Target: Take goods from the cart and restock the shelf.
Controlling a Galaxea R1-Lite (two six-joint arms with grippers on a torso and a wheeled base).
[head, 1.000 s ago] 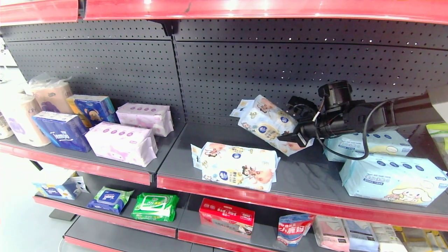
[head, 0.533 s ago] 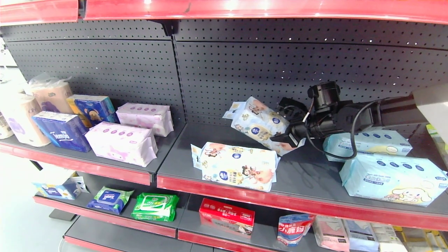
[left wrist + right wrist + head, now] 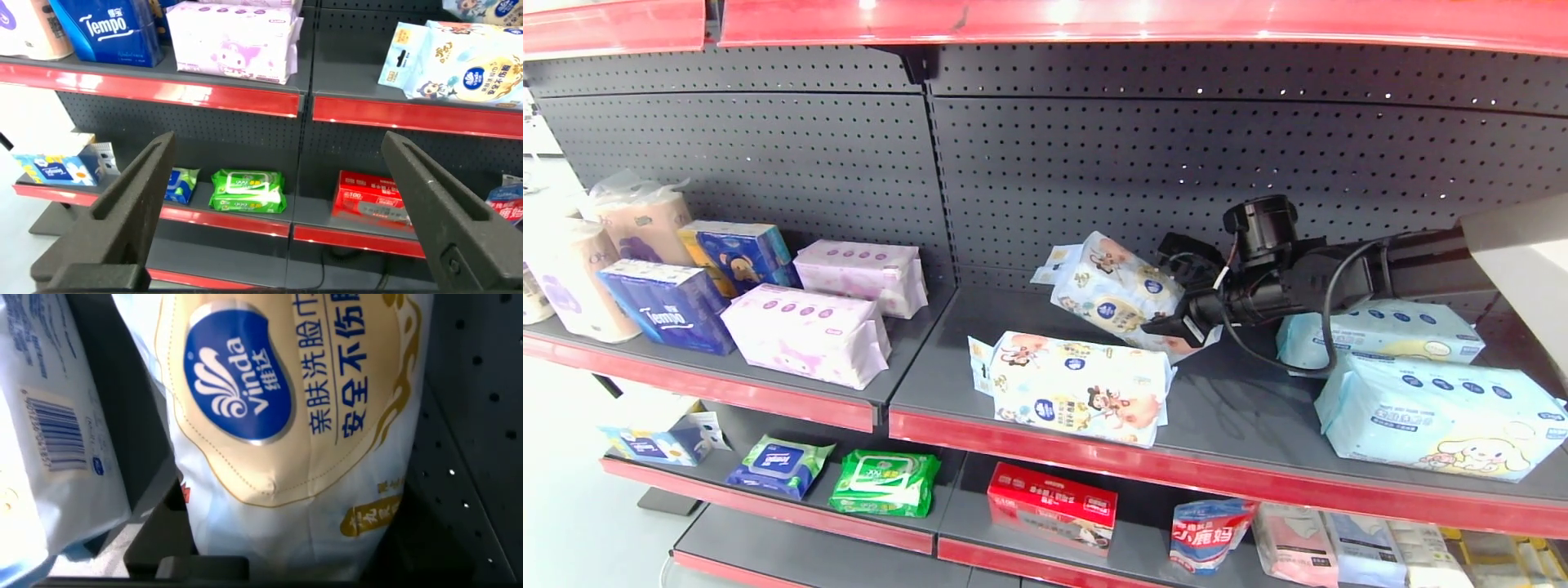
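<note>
While right tool (image 3: 1178,296) pinches tilted tissue pack (image 3: 1104,286) near shelf backboard (image 3: 1094,163), left tool (image 3: 278,145) spread.

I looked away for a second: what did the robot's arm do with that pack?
The right gripper, shut on the cartoon tissue pack, carried it leftward along the shelf and slightly lower, toward the spot behind the matching pack. The grip is unchanged; the matching pack and the pale blue packs stayed put.
</note>
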